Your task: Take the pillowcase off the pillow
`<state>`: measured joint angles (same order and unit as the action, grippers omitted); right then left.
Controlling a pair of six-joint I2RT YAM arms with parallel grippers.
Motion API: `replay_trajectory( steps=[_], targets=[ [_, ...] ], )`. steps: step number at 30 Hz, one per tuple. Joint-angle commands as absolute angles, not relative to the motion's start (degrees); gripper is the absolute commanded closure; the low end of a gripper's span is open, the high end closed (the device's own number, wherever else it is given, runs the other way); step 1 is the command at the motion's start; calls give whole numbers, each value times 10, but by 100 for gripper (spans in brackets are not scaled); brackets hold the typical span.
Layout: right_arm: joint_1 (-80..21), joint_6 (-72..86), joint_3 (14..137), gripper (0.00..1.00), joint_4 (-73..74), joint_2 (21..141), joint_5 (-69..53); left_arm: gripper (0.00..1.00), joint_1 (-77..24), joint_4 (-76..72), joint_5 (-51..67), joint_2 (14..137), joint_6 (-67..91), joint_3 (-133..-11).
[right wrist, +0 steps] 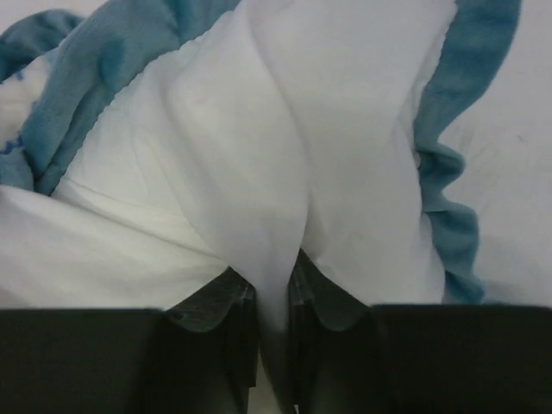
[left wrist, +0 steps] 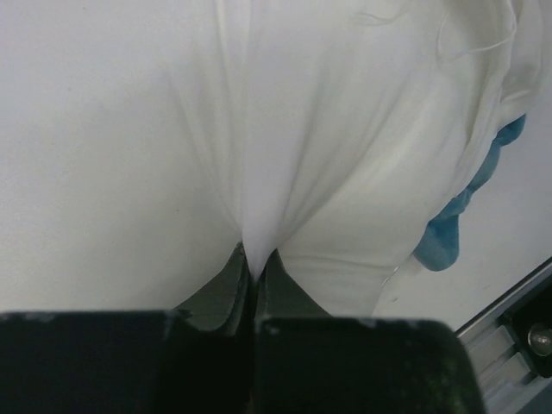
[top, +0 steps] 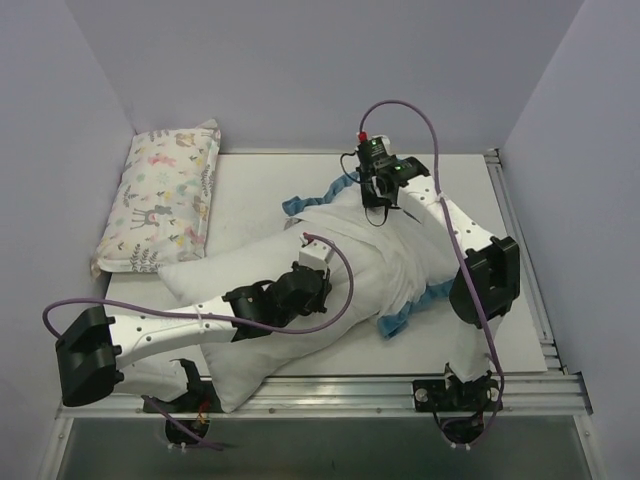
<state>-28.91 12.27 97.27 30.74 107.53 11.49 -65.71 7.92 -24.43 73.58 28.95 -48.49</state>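
Top external view. The pillow (top: 215,275) is laid slantwise, from the near-left part of the worktop (top: 450,180) towards its middle. Its far-right end is covered by the pillowcase (top: 400,260), shown white face up, with the teal frill (top: 405,315) seen at the far side and towards the near-right. A small animal-print pillow (top: 165,195) is placed at the far-left corner. The left gripper (top: 312,252) is set on the white bulk at mid-worktop. The right gripper (top: 378,208) is set on the far end of the pillowcase.

Left wrist view. The left gripper (left wrist: 256,267) is seen clenched, a narrow ridge of white fabric nipped between the jaws. This fabric is taken to be the pillow (left wrist: 103,155). The frill (left wrist: 444,233) is seen to the right, against the worktop (left wrist: 517,216).

Right wrist view. The right gripper (right wrist: 274,285) is seen grasping a fold of the pillowcase (right wrist: 259,129), drawn taut into the jaws. The fold is bordered on both sides by the frill (right wrist: 448,172). Bare worktop (right wrist: 517,172) is shown at the right edge.
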Motion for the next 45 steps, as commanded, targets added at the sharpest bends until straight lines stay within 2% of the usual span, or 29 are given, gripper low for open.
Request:
replay_trajectory(
  steps=[1, 6, 10, 15, 20, 23, 24, 27, 30, 35, 39, 40, 45],
  targets=[
    [-218, 160, 1002, 90, 366, 1063, 200, 100, -705, 176, -190, 727, 362, -443],
    [-113, 212, 991, 100, 369, 1048, 158, 100, -750, 210, -229, 698, 430, -426],
    [-33, 250, 984, 100, 367, 1052, 121, 100, -772, 249, -259, 651, 469, -418],
    [-2, 265, 983, 100, 357, 1048, 95, 100, -772, 315, -322, 576, 504, -422],
    [20, 273, 979, 100, 349, 1010, 60, 100, -746, 396, -395, 517, 503, -474],
    [4, 252, 990, 77, 348, 977, -12, 100, -708, 391, -403, 529, 455, -534],
    [-35, 239, 991, 57, 351, 963, -5, 100, -699, 389, -403, 538, 440, -574],
    [-90, 215, 992, 26, 358, 894, 20, 100, -686, 383, -415, 586, 397, -629],
    [-162, 199, 982, 12, 364, 824, 68, 100, -680, 374, -415, 632, 376, -684],
    [-277, 216, 876, 11, 368, 680, 117, 100, -640, 356, -393, 682, 363, -738],
    [-355, 256, 743, 10, 366, 577, 158, 100, -599, 316, -346, 694, 358, -752],
    [-366, 267, 678, 9, 355, 538, 152, 100, -594, 312, -342, 701, 351, -756],
    [-465, 340, 539, 6, 318, 487, 124, 100, -593, 295, -316, 715, 348, -768]
  ],
)
